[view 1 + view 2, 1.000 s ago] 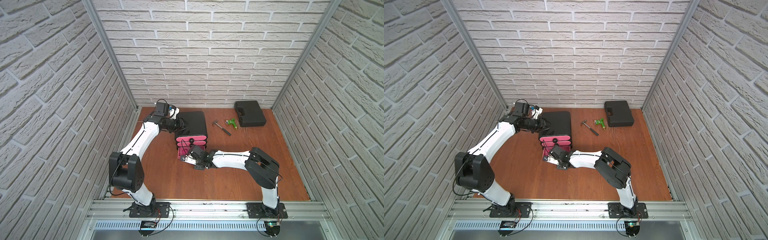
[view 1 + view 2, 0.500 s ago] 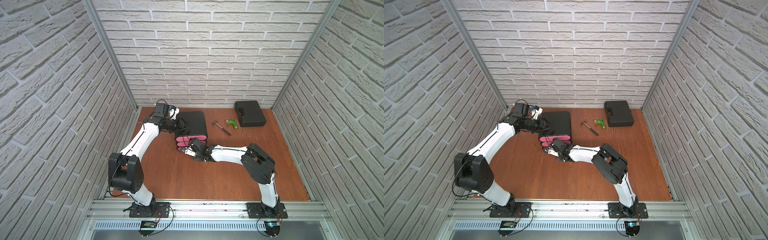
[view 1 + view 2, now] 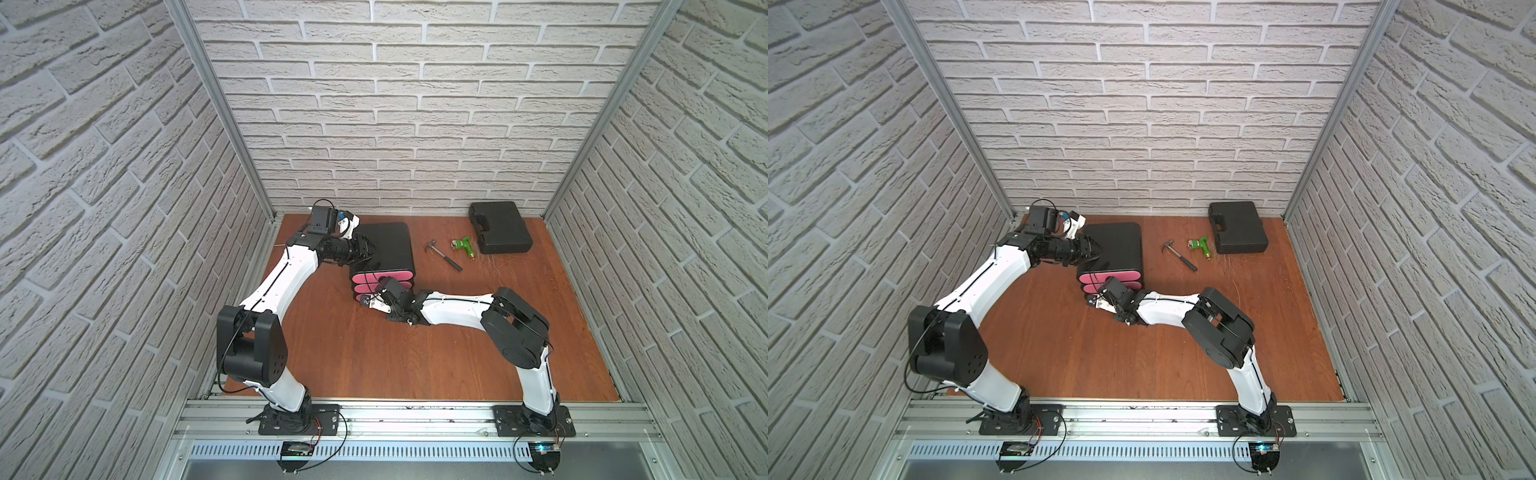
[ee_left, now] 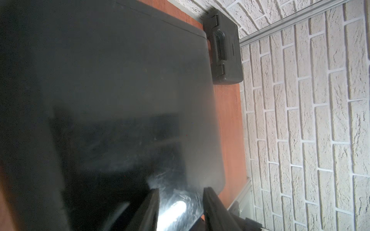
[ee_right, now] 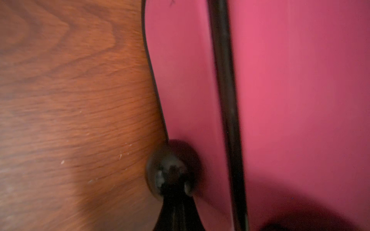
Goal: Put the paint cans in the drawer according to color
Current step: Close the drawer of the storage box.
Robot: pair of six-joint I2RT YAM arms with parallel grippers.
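We see right gripper [image 5: 174,186] closed tight, tips touching the lowest knob [image 5: 170,170] of the drawer [image 3: 384,249], dead ahead along its slide axis, nearer than left gripper [image 4: 181,190], jaws slightly apart, empty, at the drawer's side; paint cans unseen.

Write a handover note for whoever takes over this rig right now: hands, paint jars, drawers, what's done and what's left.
Left hand: open, fingers apart at the edge of the black chest, holding nothing.
Right hand: shut, tip at the knob of the lowest drawer.
No paint jars in view on the table or in either hand.
Done: all three drawers look closed in both top views; contents hidden.
Left: probably confirm the color sorting, then pull both arms back.
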